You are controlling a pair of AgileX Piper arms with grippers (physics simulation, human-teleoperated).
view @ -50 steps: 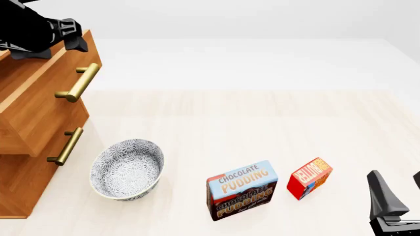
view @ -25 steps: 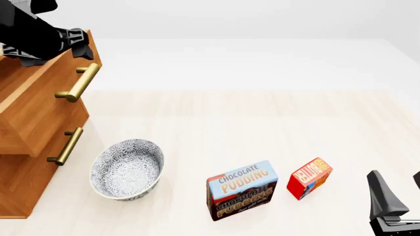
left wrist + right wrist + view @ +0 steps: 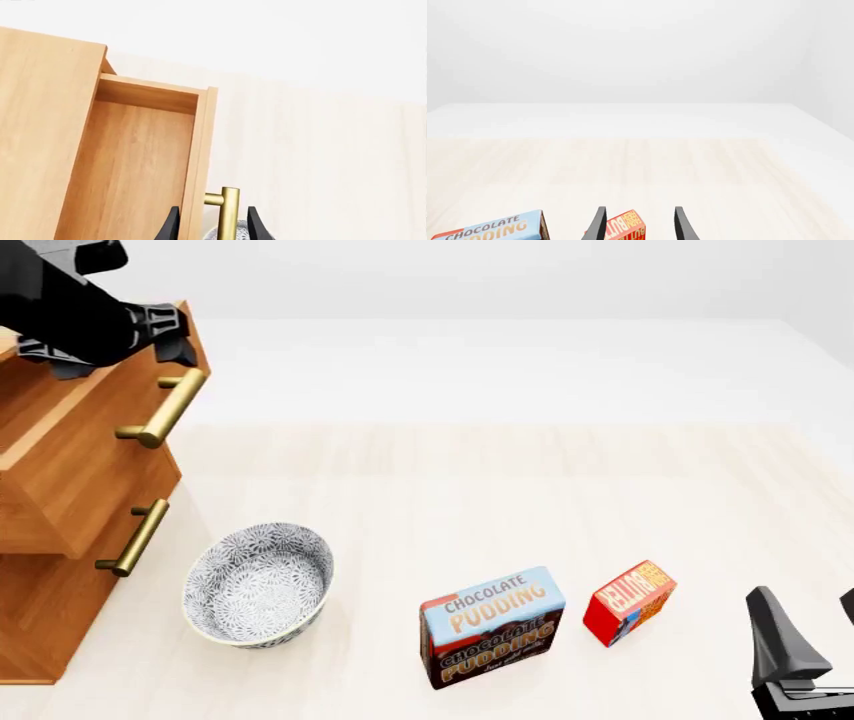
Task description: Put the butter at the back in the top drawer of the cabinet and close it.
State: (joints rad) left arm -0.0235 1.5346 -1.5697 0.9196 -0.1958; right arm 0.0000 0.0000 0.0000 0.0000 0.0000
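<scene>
The butter (image 3: 630, 602), a small red and orange box, stands on the table at the front right, next to the pudding box. It also shows in the right wrist view (image 3: 622, 228), just ahead of my open, empty right gripper (image 3: 640, 215), which sits low at the front right (image 3: 809, 628). The cabinet (image 3: 54, 570) stands at the left. Its top drawer (image 3: 94, 430) is pulled out, and its inside (image 3: 133, 170) looks empty. My left gripper (image 3: 163, 332) is open above the drawer's front edge. Its fingers straddle the brass handle (image 3: 230, 212) from above without closing on it.
A patterned bowl (image 3: 258, 583) sits in front of the cabinet's lower drawers. The chocolate pudding box (image 3: 491, 625) stands left of the butter and shows in the right wrist view (image 3: 494, 230). The second drawer's handle (image 3: 134, 536) sticks out below the top one.
My left gripper has moved slightly right and down, still over the open drawer's front edge. The right arm, boxes and bowl have not moved.
</scene>
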